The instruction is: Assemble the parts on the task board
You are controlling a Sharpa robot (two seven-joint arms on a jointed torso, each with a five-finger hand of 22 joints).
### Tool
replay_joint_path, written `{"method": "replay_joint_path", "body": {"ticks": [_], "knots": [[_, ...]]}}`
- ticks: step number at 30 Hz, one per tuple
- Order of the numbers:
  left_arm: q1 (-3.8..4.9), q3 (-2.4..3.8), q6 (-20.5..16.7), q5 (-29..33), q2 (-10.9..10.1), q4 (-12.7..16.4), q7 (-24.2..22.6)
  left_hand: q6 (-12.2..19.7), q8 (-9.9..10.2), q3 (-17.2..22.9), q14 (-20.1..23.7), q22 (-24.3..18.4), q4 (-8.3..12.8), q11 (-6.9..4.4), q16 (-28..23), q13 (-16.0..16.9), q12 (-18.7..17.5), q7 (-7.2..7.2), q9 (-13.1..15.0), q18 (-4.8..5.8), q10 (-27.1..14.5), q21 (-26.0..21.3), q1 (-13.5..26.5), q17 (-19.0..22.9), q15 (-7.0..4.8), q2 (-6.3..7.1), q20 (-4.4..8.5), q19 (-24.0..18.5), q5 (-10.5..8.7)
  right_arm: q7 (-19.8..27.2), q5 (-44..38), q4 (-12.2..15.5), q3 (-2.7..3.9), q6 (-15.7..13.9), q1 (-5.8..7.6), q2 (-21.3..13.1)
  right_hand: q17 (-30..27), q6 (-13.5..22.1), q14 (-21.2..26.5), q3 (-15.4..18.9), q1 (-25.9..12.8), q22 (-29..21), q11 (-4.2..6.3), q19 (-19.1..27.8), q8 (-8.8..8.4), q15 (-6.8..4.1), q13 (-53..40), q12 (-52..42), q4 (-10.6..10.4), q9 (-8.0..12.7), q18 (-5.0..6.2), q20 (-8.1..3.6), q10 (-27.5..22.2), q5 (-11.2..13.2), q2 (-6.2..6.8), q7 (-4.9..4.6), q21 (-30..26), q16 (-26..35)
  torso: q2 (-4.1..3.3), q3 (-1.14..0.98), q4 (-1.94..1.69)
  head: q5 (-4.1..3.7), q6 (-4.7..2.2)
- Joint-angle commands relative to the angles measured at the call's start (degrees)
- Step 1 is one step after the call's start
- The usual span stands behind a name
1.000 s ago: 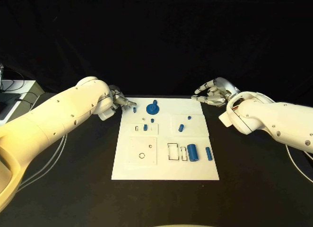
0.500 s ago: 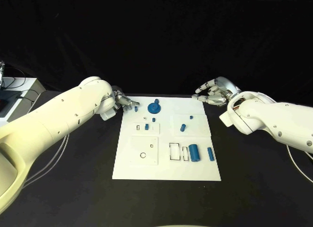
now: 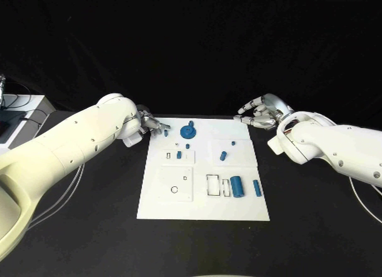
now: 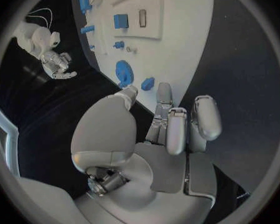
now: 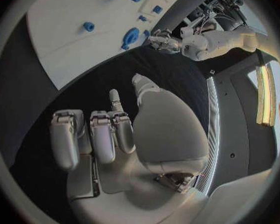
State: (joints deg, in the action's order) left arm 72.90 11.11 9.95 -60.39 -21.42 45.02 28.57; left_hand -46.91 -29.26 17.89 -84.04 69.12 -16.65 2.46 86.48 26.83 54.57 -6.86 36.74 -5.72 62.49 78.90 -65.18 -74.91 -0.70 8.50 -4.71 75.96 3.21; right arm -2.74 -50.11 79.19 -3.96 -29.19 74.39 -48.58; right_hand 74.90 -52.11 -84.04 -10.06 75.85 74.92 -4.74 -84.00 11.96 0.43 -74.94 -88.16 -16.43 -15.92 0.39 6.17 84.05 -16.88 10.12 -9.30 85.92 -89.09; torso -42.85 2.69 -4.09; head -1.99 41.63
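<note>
Head view shows the task board (image 3: pixel 203 205), a flat white rectangular plate with raised square panels and small cut-out slots, lying in the middle of the matte black tabletop (image 3: pixel 91 231). Smooth blue plastic parts sit on it: a round gear-like disc (image 3: pixel 187 132) near the far edge, a short peg (image 3: pixel 165 133) just beside the far left corner, a small block (image 3: pixel 179 154) on the left middle panel and a tiny stub just beyond it, an oblong piece (image 3: pixel 222 154) and a little dot-like piece (image 3: pixel 232 142) on the right middle panel, and nearer the robot a stout cylinder (image 3: pixel 238 186) with a slim pin (image 3: pixel 256 186) lying next to it and a narrow empty slot between the cylinder and a rectangular slot. The left robot hand (image 3: pixel 148 124), silver and glossy, hovers at the board's far left corner close to the short peg; in the left wrist view its fingers (image 4: pixel 205 117) are loosely extended and apart, with nothing between them, so it is released. The right robot hand (image 3: pixel 259 114) hangs off the board's far right corner, over the black surface, its fingers (image 5: pixel 102 134) gently curved side by side with nothing in them, likewise released. White rounded arm shells lead in from both sides.
</note>
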Motion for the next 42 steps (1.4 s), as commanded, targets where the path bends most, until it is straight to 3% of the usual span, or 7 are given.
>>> {"method": "replay_joint_path", "body": {"ticks": [1,29,32,37,38,40,42], "knots": [[0.11,-0.05,1.3,1.0,0.3,0.2,-0.8,-0.3,-0.4,1.4,-3.3,0.2,0.2,-0.2,0.3,-0.1,0.1,0.19,-0.1,0.92,0.2,0.3,-2.1,-7.1,-0.57,-0.43,0.04,0.3,-0.29,0.6,-0.3,0.0,0.03,0.2,0.01,0.1,11.0,0.5,-5.0,-0.1,-0.3,12.0,0.24,-4.2,0.37,-0.23,-13.2,0.2,0.0,-0.1,0.7,-0.2,3.9,-0.2,-0.14,0.06,-0.2,0.3,-0.05,0.01,0.0,-0.04,0.0],[0.09,-0.34,0.7,1.7,0.5,0.7,-1.8,-1.9,-2.5,6.6,-3.5,1.2,0.4,-1.08,0.7,-0.8,-0.5,1.18,1.1,1.08,0.6,0.8,-7.9,-7.7,-1.27,-0.75,0.42,0.7,-0.28,0.4,-0.3,-0.4,0.03,0.5,0.01,0.4,11.0,0.5,-5.0,-0.2,-0.3,12.1,0.25,-4.2,0.41,-0.23,-13.2,0.2,0.0,-0.1,0.69,-0.21,3.9,-0.3,-0.15,0.06,-0.2,0.3,-0.07,0.02,-0.03,0.11,0.19],[0.09,-0.36,0.9,1.7,0.5,0.7,-1.9,-1.9,-3.8,11.8,-3.5,1.4,1.1,-1.61,0.7,-1.2,-1.1,1.77,2.6,1.11,0.8,0.9,-10.9,-7.8,-1.78,-0.57,0.84,0.7,-0.28,0.4,-0.3,-0.5,0.03,0.5,0.01,0.4,11.0,0.5,-5.0,-0.2,-0.3,12.1,0.25,-4.2,0.41,-0.23,-13.2,0.2,0.0,-0.1,0.69,-0.21,3.9,-0.3,-0.15,0.06,-0.2,0.3,-0.07,0.01,-0.03,0.1,0.2],[0.09,-0.39,1.1,2.2,0.4,0.7,-2.3,-1.5,-7.9,25.7,-3.6,1.7,5.1,-2.62,0.8,-2.0,-2.5,2.7,8.0,1.13,1.7,1.0,-11.4,-7.9,-2.46,2.42,1.5,0.7,0.12,0.4,-0.3,-0.6,0.03,0.5,0.0,0.4,11.0,0.5,-5.0,-0.2,-0.3,12.1,0.25,-4.2,0.41,-0.23,-13.2,0.2,0.0,-0.1,0.69,-0.21,3.9,-0.3,-0.15,0.06,-0.2,0.3,-0.09,0.01,-0.03,0.14,0.28],[0.09,-0.4,1.1,2.5,0.4,0.7,-2.4,-1.0,-9.4,29.6,-3.6,1.7,6.5,-2.5,0.8,-2.2,-2.8,2.76,10.2,1.14,2.3,1.0,-9.6,-7.9,-2.59,3.98,1.6,0.7,3.0,0.4,-0.3,-0.6,0.03,0.5,0.0,0.5,11.0,0.5,-5.0,-0.2,-0.3,12.1,0.25,-4.2,0.41,-0.23,-13.2,0.2,0.0,-0.1,0.69,-0.21,3.9,-0.3,-0.15,0.06,-0.2,0.3,-0.07,0.0,-0.04,0.18,0.28],[0.09,-0.41,1.0,3.0,0.4,0.7,-2.6,-0.6,-10.6,32.4,-3.6,1.8,8.2,-2.56,0.8,-2.3,-3.0,2.74,12.3,1.14,2.8,1.1,-7.0,-8.1,-2.63,4.94,1.65,0.7,6.89,0.4,-0.3,-0.7,0.03,0.5,0.0,0.5,11.0,0.5,-5.0,-0.2,-0.3,12.1,0.25,-4.2,0.41,-0.23,-13.2,0.2,0.0,-0.1,0.69,-0.21,3.9,-0.3,-0.15,0.06,-0.2,0.3,-0.05,-0.02,-0.06,0.19,0.31],[0.08,-0.43,1.0,3.3,0.4,0.7,-2.8,-0.6,-10.9,33.4,-3.7,1.9,9.4,-2.6,0.9,-2.3,-3.1,2.77,13.3,1.16,3.0,1.1,-5.7,-8.3,-2.68,5.02,1.69,0.8,8.15,0.4,-0.3,-0.7,0.03,0.5,0.0,0.5,11.0,0.5,-5.0,-0.2,-0.3,12.1,0.25,-4.2,0.41,-0.23,-13.2,0.2,0.0,-0.1,0.69,-0.21,3.9,-0.3,-0.15,0.06,-0.2,0.3,-0.05,-0.02,-0.06,0.27,0.2]]}}
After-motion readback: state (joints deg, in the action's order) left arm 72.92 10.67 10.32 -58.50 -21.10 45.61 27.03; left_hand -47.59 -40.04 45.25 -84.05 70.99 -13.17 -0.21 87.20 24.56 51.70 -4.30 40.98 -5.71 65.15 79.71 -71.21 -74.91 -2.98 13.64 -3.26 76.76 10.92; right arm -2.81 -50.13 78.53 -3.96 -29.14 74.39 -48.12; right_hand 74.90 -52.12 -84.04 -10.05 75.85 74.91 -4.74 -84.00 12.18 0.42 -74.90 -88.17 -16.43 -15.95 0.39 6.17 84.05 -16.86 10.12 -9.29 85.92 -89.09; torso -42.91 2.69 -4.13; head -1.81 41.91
